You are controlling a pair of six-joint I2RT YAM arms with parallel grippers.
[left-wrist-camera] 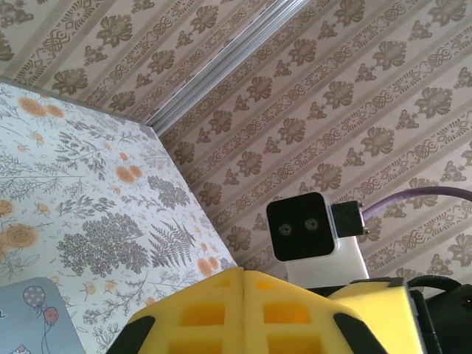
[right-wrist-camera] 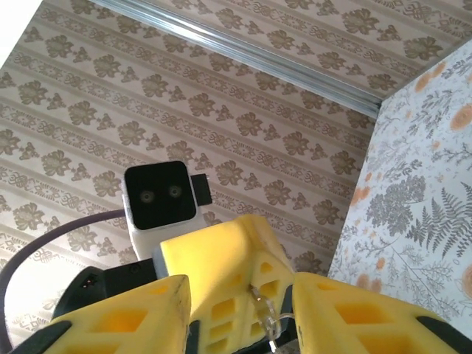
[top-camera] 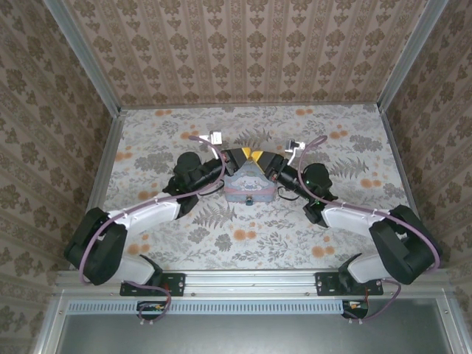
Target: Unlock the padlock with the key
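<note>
- The padlock (top-camera: 251, 199) reads in the overhead view as a very small blue spot against the near face of a pastel tin (top-camera: 251, 183). Its shackle and keyhole are too small to make out.
- The tin sits about mid-table, well clear of all four edges. In the left wrist view only one corner of it shows, cut off at the lower left edge.
- A thin silvery metal piece (right-wrist-camera: 264, 317) hangs in the right wrist view, just beside the yellow fingers in the middle of that view. Its lower end is cut off by the edge, and it cannot be told whether it is the key.
- The left gripper (left-wrist-camera: 243, 274) has its yellow fingers pressed together along a single seam with no gap. Whether anything is pinched in the seam cannot be told.
- The right gripper (right-wrist-camera: 240, 306) has its fingers partly open. The left gripper's closed fingers show in the gap beyond them, and contact cannot be judged.
- From overhead, both grippers meet over the far side of the tin, and their bodies hide part of its top and far edge.
- The flower-patterned table (top-camera: 332, 236) carries the tin, and patterned walls (top-camera: 251, 51) stand on three sides.
</note>
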